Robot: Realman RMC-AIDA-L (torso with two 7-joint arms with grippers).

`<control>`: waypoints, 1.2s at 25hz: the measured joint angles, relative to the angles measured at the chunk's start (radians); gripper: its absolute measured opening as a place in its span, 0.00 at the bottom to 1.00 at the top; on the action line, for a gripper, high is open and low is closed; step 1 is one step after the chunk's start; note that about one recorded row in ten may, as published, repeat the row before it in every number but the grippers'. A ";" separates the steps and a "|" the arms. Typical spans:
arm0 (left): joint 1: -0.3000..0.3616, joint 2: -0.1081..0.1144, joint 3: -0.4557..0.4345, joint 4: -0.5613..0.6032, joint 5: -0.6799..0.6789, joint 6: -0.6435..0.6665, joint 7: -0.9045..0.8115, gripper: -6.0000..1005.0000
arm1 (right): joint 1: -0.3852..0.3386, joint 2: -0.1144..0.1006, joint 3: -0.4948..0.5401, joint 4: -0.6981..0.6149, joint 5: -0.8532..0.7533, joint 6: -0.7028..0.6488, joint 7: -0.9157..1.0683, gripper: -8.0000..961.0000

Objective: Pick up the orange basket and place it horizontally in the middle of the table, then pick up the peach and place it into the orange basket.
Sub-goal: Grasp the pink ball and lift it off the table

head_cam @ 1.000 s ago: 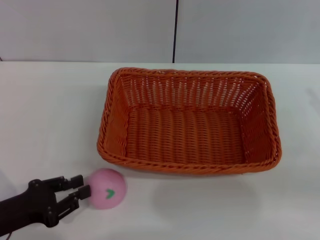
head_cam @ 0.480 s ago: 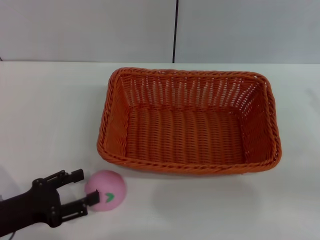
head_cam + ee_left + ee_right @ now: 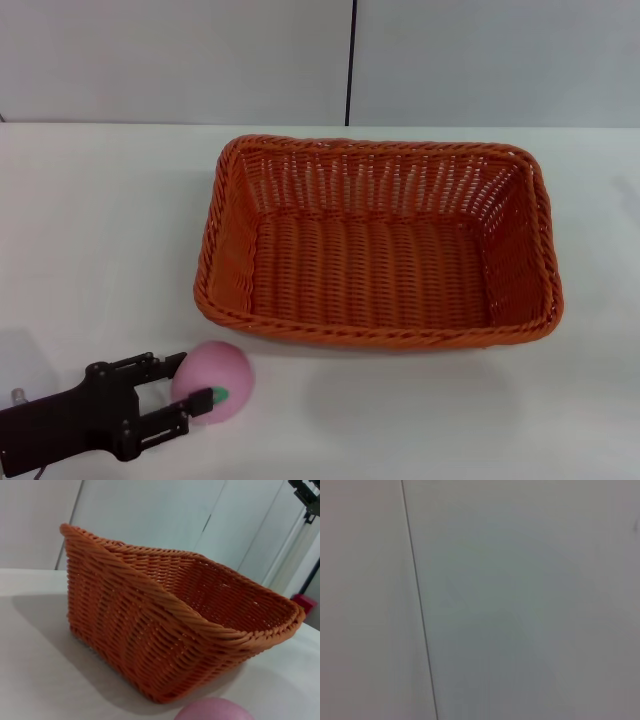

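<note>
Head view shows you the left gripper (image 3: 188,382) open around the peach (image 3: 213,381) on the table (image 3: 90,230), near the orange basket (image 3: 378,245).

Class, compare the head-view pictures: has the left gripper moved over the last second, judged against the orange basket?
Yes. The left gripper has moved slightly right, closer to the orange basket, its jaws now straddling the peach.

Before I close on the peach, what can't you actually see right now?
- Right end effector: only partly in view, in the left wrist view's top right corner; the right wrist view shows only blank wall.
- Peach: left wrist view's lower edge cuts it to a sliver; left end effector covers its side in the head view.
- Orange basket: near wall's outer face hidden by its rim, head view.
</note>
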 joint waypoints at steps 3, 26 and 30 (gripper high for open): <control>-0.001 0.000 -0.004 0.000 -0.005 0.004 0.003 0.62 | 0.001 -0.002 0.000 0.004 0.000 0.002 -0.002 0.62; 0.031 -0.002 -0.431 -0.194 -0.039 -0.127 -0.003 0.20 | -0.001 -0.008 0.012 0.040 0.005 -0.006 -0.020 0.62; -0.019 -0.005 -0.416 -0.160 -0.105 -0.226 -0.003 0.17 | 0.000 -0.005 0.012 0.040 0.006 -0.014 -0.020 0.62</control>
